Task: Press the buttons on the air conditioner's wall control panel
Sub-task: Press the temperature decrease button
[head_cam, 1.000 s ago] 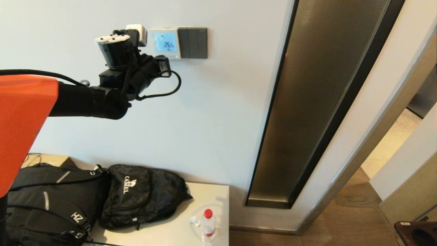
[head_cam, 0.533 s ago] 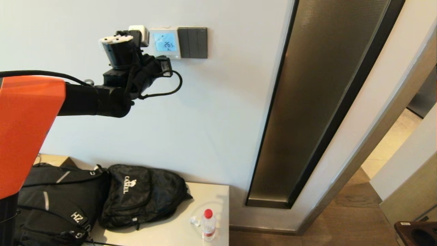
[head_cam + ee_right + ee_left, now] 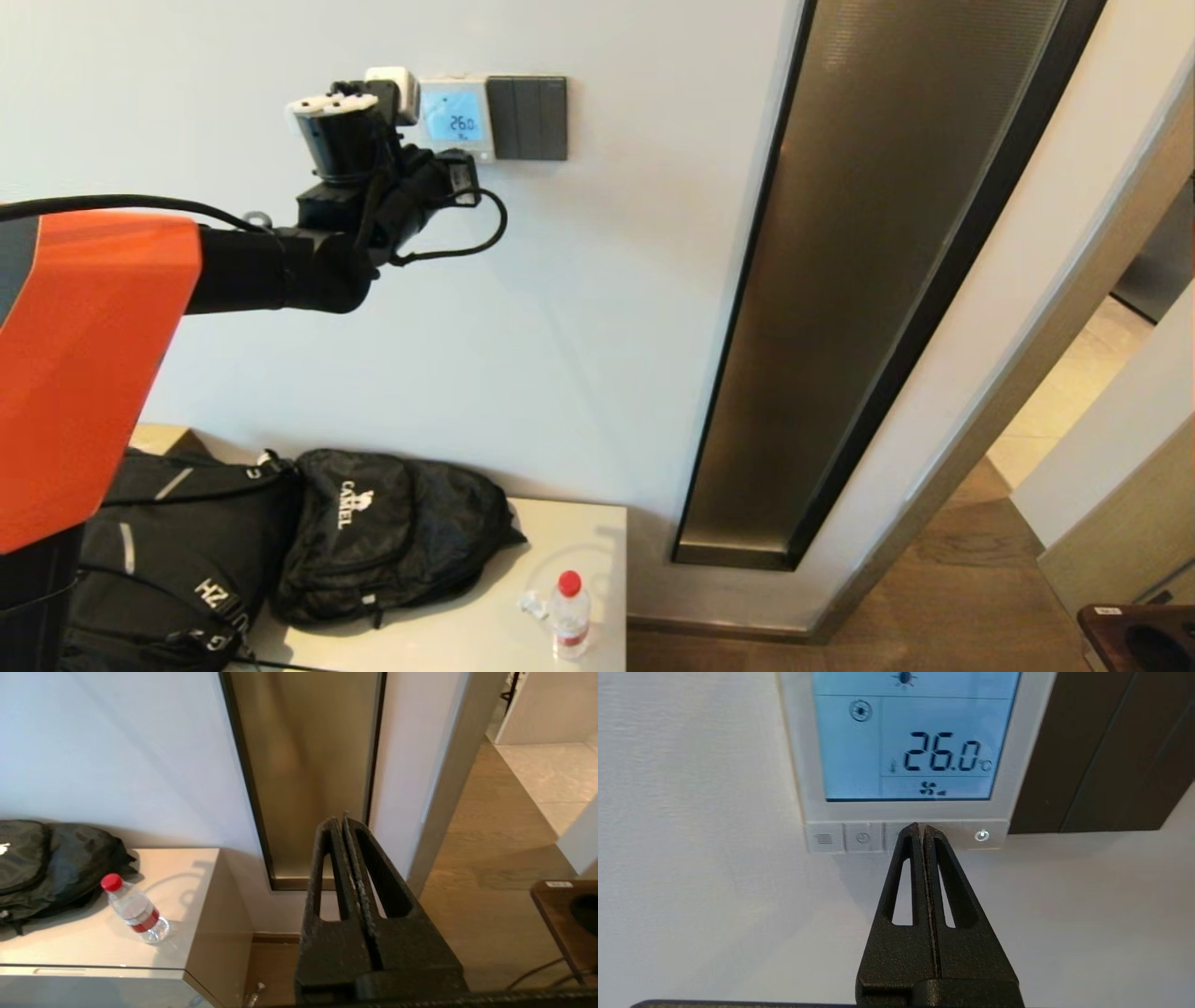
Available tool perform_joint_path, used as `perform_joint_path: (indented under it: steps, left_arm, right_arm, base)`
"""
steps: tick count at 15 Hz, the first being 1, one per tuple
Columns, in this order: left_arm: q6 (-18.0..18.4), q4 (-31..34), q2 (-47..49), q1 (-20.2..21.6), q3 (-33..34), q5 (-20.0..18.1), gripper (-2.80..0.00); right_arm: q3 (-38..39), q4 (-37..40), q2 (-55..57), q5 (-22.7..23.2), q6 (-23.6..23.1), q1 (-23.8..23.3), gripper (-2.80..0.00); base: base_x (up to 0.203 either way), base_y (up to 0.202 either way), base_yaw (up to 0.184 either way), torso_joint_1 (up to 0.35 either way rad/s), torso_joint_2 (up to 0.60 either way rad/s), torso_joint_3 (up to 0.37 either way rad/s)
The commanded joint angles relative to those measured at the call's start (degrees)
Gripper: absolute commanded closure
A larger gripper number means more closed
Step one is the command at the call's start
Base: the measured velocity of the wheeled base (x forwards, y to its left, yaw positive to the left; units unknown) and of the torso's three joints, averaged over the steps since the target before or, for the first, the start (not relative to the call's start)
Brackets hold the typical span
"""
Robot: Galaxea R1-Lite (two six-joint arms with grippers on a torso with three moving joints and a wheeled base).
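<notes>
The row of tiny pale plastic buttons (image 3: 906, 836) looks stiff and shallow, the sort that likely gives with a short click, so there is nothing to take hold of: a light, square push on one key's face with a narrow tip should serve, and a hard shove could probably strain the housing. They run along the lower edge of the small square white plastic wall control panel (image 3: 454, 118), fixed to the wall in the upper left of the head view, touching a dark grey three-rocker switch plate (image 3: 528, 118) on its right. Its light blue glowing screen reads 26.0 with sun and fan icons; a power symbol marks the rightmost key. The left gripper (image 3: 920, 830) has its black jaws pressed together, tip against a middle key. The right gripper (image 3: 339, 822), jaws likewise closed, hangs idle above the floor beside the beige tabletop (image 3: 187, 877).
</notes>
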Motion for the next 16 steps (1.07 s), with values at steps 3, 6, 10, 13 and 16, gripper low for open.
perform_joint_path:
  steps: [3,6,10,13,16]
  left_arm:
    - [-0.02,-0.31,0.53,0.30,-0.06,0.05,0.00]
    - [-0.06,-1.10,0.05,0.43,1.17,0.05,0.00]
    - [-0.09,-3.14,-2.04,0.74,4.17,0.06,0.00]
    - [-0.11,-3.92,-2.85,0.83,5.56,0.06,0.00]
    - [-0.07,-3.92,-2.36,0.83,5.64,0.05,0.00]
  right_arm:
    - [0.00,-0.02,0.09,0.03,-0.04,-0.02,0.00]
    - [0.00,-0.02,0.09,0.03,-0.04,-0.02,0.00]
    - [0.00,-0.02,0.09,0.03,-0.04,-0.02,0.00]
    - [0.00,-0.02,0.09,0.03,-0.04,-0.02,0.00]
    - [0.00,-0.02,0.09,0.03,-0.04,-0.02,0.00]
  base:
    - [0.000,0.000,0.000,0.000,0.00,0.000]
    - [0.000,0.000,0.000,0.000,0.00,0.000]
    - [0.000,0.000,0.000,0.000,0.00,0.000]
    - [0.000,0.000,0.000,0.000,0.00,0.000]
    - [0.000,0.000,0.000,0.000,0.00,0.000]
